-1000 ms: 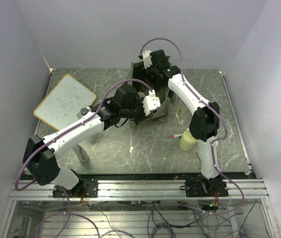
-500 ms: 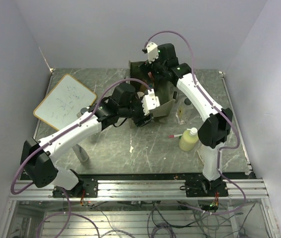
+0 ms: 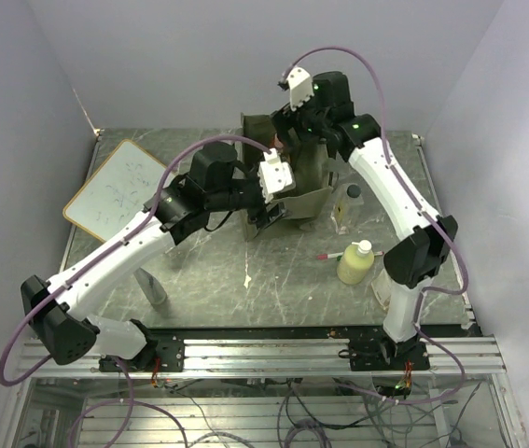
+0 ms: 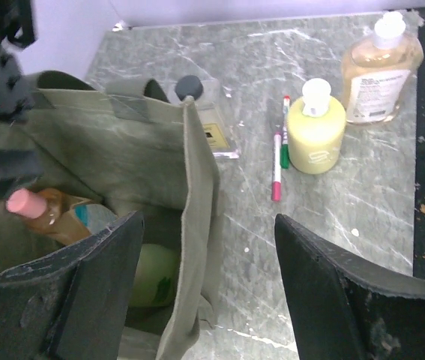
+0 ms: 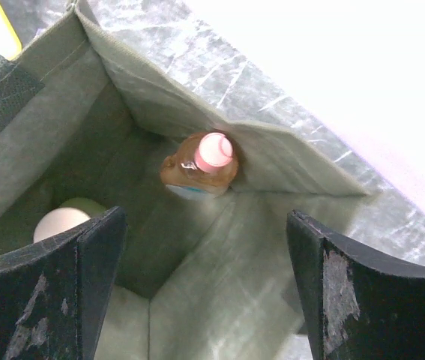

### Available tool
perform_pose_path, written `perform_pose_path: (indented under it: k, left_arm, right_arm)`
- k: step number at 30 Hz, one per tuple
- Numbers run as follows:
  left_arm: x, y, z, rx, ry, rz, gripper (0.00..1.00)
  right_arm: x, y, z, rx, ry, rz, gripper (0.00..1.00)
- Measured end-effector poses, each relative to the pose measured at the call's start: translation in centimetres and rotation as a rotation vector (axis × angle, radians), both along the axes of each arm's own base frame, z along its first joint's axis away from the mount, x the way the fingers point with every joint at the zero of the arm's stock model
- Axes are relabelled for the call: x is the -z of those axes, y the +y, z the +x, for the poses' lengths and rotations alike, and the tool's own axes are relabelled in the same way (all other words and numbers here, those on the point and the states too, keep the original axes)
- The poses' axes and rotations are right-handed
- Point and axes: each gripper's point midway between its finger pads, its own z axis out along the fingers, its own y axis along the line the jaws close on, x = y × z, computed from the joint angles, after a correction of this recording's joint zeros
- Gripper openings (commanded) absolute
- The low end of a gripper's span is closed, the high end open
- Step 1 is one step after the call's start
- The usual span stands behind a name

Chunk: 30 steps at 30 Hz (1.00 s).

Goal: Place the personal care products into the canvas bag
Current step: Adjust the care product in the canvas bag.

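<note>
The left gripper [image 4: 205,292] hangs wide open and empty over the rim of the canvas bag [image 4: 137,150]; the right gripper [image 5: 208,292] gapes above its mouth, holding nothing; inside sit a pink-capped amber bottle [image 5: 201,161] and a yellow-green bottle [image 4: 152,274]; outside on the table [image 4: 347,225] stand a white-capped yellow-green bottle [image 4: 315,131], a pale amber bottle [image 4: 381,67] and a black-capped square bottle [image 4: 205,112].

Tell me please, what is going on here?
Two robot arms are packing personal care products into the canvas bag. Both the left gripper and the right gripper hang open over it, holding nothing. A pink-capped bottle and a pale green bottle are inside. A yellow-green bottle, an amber bottle and a black-capped bottle stand outside on the table.
</note>
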Motion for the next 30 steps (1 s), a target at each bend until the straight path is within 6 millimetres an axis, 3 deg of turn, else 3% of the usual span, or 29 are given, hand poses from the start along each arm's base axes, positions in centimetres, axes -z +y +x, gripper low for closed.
perform_pose_path:
  k: [3,7,11,19,24,30]
  left_arm:
    - [-1.4,0.9,0.5,-0.069,-0.017,-0.021,0.8]
    - [-2.6,2.9,2.2,-0.229,-0.027,-0.041,0.82]
    - [-2.8,4.1,4.5,-0.361,0.015,-0.058,0.81]
    - [-0.9,4.1,10.9,-0.544,0.213,-0.078,0.8]
    - [0.7,3.0,11.9,-0.549,0.289,-0.075,0.8]
    - [2.0,1.7,12.0,-0.515,0.357,-0.074,0.77]
  right_arm:
    - [-2.3,-1.6,-0.5,0.02,-0.038,0.013,0.86]
    - [-5.9,-5.5,-1.5,0.069,-0.106,0.035,0.86]
    - [-7.0,-8.5,-4.3,0.064,-0.133,0.026,0.86]
    - [-3.6,-8.3,-12.8,-0.146,-0.093,0.015,0.82]
    - [-1.6,-6.3,-15.0,-0.281,-0.072,-0.001,0.8]
    - [2.3,-3.4,-16.1,-0.412,-0.013,-0.026,0.64]
